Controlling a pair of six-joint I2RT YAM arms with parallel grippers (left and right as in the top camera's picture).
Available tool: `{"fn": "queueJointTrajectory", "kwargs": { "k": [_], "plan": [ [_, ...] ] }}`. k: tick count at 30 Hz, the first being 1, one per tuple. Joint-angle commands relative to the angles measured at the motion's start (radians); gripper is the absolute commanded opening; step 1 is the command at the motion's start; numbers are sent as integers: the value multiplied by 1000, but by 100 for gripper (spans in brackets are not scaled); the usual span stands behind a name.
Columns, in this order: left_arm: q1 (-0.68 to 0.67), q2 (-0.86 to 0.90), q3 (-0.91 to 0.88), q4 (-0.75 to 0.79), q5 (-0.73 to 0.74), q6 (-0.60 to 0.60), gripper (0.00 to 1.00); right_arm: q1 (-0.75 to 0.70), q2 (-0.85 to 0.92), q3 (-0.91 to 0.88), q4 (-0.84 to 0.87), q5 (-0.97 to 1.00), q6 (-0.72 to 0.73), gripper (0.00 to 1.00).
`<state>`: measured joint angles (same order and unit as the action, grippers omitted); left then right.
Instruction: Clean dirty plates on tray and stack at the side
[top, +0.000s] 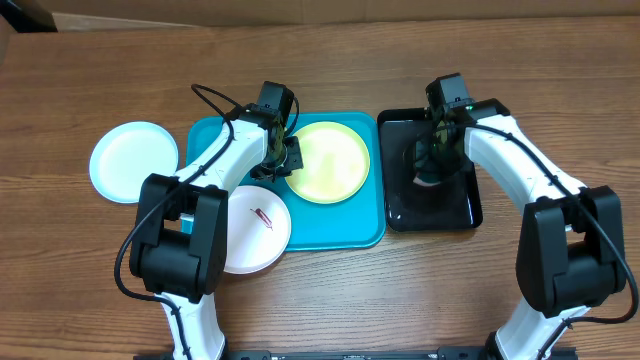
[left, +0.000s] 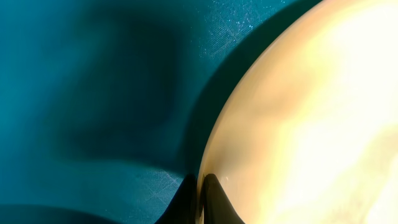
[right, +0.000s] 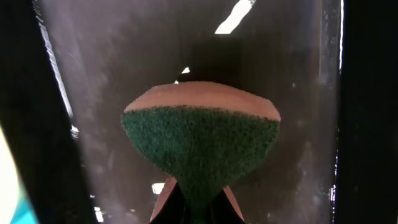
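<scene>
The turquoise tray (top: 345, 225) lies mid-table. A yellow-green plate (top: 332, 162) rests on it, and my left gripper (top: 289, 158) is shut on that plate's left rim. In the left wrist view the closed gripper (left: 199, 200) pinches the plate's edge (left: 311, 112) over the tray floor (left: 93, 93). A white plate (top: 258, 230) with a red smudge sits at the tray's front-left corner, overlapping the rim. A pale blue plate (top: 133, 162) lies on the table to the left. My right gripper (top: 433, 160) is shut on a green-and-tan sponge (right: 202, 134), its jaws (right: 198, 210) squeezing the sponge's lower end.
A glossy black tray (top: 462, 205) stands right of the turquoise one, under the right gripper; its wet floor (right: 124, 62) fills the right wrist view. The left arm crosses over the white plate's left part.
</scene>
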<state>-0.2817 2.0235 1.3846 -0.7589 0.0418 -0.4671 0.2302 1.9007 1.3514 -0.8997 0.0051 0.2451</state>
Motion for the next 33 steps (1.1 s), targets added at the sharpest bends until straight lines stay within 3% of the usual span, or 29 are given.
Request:
{"fn": "queueJointTrajectory", "kwargs": {
  "k": [1, 4, 5, 6, 9, 20, 23, 27, 29, 31, 33],
  "plan": [
    [-7, 8, -16, -6, -15, 19, 4, 10, -23, -18, 3, 39, -14, 13],
    [-7, 7, -16, -6, -15, 18, 4, 10, -23, -18, -3, 38, -14, 21],
    [-7, 8, -16, -6, -16, 19, 4, 10, -23, -18, -4, 38, -14, 32],
    [-7, 7, -16, -6, -15, 19, 4, 10, -23, -18, -3, 38, -14, 52],
    [-7, 8, -16, -6, -15, 19, 4, 6, -23, -6, -3, 39, -18, 72],
    [-7, 16, -17, 2, -16, 18, 22, -111, -23, 175, -94, 38, -13, 74],
    [-7, 17, -21, 6, -16, 18, 16, -164, -23, 175, -86, 38, -10, 74],
    [-7, 17, -22, 11, -16, 18, 16, -226, -23, 175, -81, 38, -10, 76],
    [-7, 17, -24, 15, -19, 18, 14, -253, -23, 175, -79, 38, -10, 82],
    [-7, 17, -30, 24, -19, 18, 7, -273, -23, 174, -81, 39, -10, 100],
    [-7, 17, -36, 32, -18, 14, 4, -291, -23, 174, -80, 39, -10, 100]
  ]
}}
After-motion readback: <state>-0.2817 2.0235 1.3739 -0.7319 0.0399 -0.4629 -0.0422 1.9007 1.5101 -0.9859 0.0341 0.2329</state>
